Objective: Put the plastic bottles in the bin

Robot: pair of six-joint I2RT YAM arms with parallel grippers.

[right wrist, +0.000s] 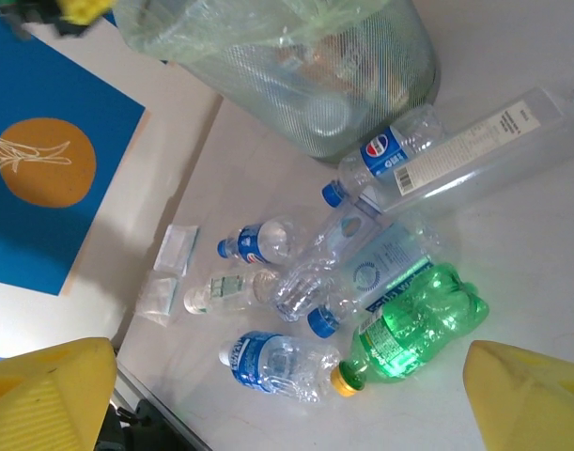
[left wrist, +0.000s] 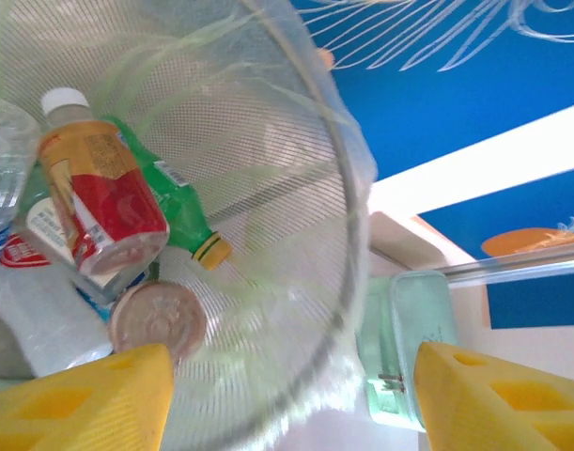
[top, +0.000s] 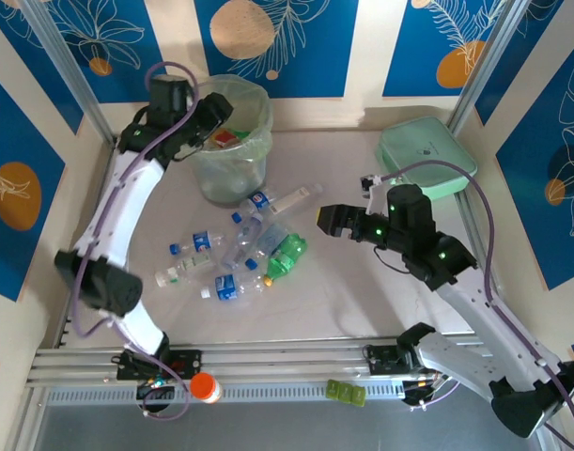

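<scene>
My left tool (left wrist: pixel 287 376) hung over the bin (top: pixel 225 169), fingers apart with nothing between them. An orange-red bottle (left wrist: pixel 103 193) lay inside among others. My right tool (top: pixel 330 222) stood wide and empty above the tabletop (top: pixel 362 291) — there the plastic bottles (right wrist: pixel 268 240), mostly clear plus one green bottle (right wrist: pixel 420 322), lay clustered just beside the bin.

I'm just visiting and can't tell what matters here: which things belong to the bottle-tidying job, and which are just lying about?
Belongs to the job:
the bin
loose bottles lying beside it
green bottle among them
bottles already inside

Just lying about:
mint-green case
small sachets
orange-topped object
</scene>
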